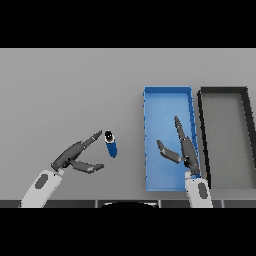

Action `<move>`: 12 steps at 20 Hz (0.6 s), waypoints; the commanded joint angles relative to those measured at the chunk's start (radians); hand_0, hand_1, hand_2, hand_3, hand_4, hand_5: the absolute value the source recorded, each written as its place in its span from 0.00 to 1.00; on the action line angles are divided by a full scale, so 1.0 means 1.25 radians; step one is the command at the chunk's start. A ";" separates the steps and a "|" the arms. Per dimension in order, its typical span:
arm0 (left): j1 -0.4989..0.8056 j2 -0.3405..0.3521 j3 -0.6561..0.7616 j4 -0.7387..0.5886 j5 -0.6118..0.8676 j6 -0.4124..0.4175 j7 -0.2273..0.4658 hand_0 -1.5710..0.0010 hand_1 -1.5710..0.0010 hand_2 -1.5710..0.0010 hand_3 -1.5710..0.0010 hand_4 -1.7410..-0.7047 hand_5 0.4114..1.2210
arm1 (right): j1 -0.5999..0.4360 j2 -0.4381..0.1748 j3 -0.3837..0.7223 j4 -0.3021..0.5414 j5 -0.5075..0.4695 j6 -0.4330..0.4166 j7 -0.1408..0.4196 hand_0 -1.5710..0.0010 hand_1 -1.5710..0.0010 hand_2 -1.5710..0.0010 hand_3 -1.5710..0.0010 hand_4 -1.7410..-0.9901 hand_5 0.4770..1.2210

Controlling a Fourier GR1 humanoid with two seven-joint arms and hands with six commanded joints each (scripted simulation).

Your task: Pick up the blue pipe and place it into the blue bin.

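Roughly, by the clock face of the head view:
Table: a plain grey tabletop (pixel 65 90) fills the scene, with everything else on or over it.
Pipe: the short blue cylindrical pipe with a black end cap (pixel 111 144) lies on the grey table a little left of centre, at about 8 o'clock from the middle; its black end points toward 11 o'clock and its blue body toward 5 o'clock.
Blue bin: the shallow blue rectangular bin (pixel 167 90) sits right of centre, its long sides running from 12 to 6 o'clock; the pipe is outside it, well off its 9 o'clock wall.
Dark bin: a black-rimmed rectangular bin with a grey floor (pixel 223 90) stands just beside the blue bin at its 3 o'clock side.
Left hand: the dark left hand (pixel 75 152) is at 8 o'clock, spread wide, fingers reaching toward 2 o'clock and thumb below; a fingertip is just beside the pipe's black end, and I cannot tell whether it touches; nothing is held.
Right hand: the dark right hand (pixel 184 146) is over the blue bin's 5 o'clock part, fingers straight toward 12 o'clock, thumb out toward 9 o'clock, holding nothing.
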 commanded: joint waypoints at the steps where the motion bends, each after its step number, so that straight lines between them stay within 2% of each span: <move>1: -0.005 -0.021 -0.011 0.016 -0.007 0.001 -0.001 1.00 1.00 1.00 1.00 0.52 0.07 | 0.012 -0.002 0.000 -0.005 -0.002 0.002 -0.011 1.00 1.00 1.00 1.00 0.68 0.20; 3: -0.034 -0.059 -0.017 0.063 -0.011 0.003 0.023 1.00 1.00 1.00 1.00 0.53 0.07 | 0.016 0.004 0.008 -0.012 0.007 -0.001 -0.004 1.00 1.00 1.00 1.00 0.68 0.19; 10: -0.106 -0.143 -0.051 0.164 -0.061 0.006 0.013 1.00 1.00 1.00 1.00 0.59 0.06 | 0.017 -0.003 -0.006 -0.013 0.000 -0.005 -0.003 1.00 1.00 1.00 1.00 0.72 0.17; 12: -0.112 -0.170 -0.047 0.176 -0.037 -0.005 -0.008 1.00 1.00 1.00 1.00 0.55 0.10 | 0.011 -0.009 -0.011 -0.015 -0.011 0.003 0.003 1.00 1.00 1.00 1.00 0.72 0.18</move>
